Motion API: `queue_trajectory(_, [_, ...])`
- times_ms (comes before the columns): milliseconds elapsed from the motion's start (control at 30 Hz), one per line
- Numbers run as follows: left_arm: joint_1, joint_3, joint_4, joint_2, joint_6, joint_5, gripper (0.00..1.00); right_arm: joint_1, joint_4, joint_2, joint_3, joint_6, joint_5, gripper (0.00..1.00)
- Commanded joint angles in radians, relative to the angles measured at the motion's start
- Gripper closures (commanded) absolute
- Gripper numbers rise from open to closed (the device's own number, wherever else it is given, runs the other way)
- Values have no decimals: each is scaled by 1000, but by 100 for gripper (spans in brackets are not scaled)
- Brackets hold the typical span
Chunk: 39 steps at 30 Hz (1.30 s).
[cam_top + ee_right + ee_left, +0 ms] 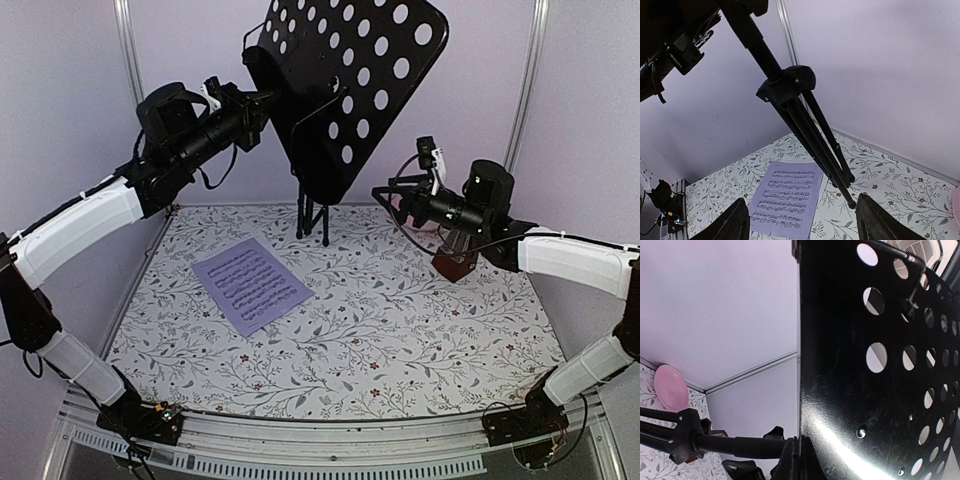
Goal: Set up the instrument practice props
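The black perforated music stand desk (350, 70) hangs tilted from my left gripper, its folded tripod legs (312, 220) in the air over the table. My left gripper (257, 100) is shut on the desk's left edge; in the left wrist view the jaws (800, 445) pinch that edge of the desk (875, 390). My right gripper (388, 195) is open and empty, in the air beside the desk's lower right edge. Its view looks past the tripod legs (810, 130) to the sheet music (787, 197). The sheet music (252, 284) lies flat left of centre. The red-brown metronome (458, 262) sits half hidden behind my right arm.
A pink round plate (671, 387) lies on the floral cloth at the back, and its rim shows at the edge of the right wrist view (957, 205). Lilac walls close the back and both sides. The floral cloth (400, 330) covers the table.
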Motion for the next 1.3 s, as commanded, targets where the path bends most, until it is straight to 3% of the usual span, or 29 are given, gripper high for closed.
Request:
queue_trajectory(0, [-27, 41, 365, -95, -72, -38, 100, 67, 21, 88, 91, -91, 35, 26])
queue_trajectory(300, [-52, 32, 379, -91, -119, -28, 100, 139, 6, 226, 216, -220, 102, 28])
queue_trajectory(733, [-62, 16, 403, -99, -140, -25, 100, 173, 27, 347, 339, -338, 169, 41])
queue_trajectory(1167, [-62, -26, 440, -102, -183, -24, 100, 172, 33, 360, 361, -366, 193, 79])
queue_trajectory(1267, [-60, -37, 436, -106, -181, -37, 100, 173, 30, 342, 352, -350, 194, 100])
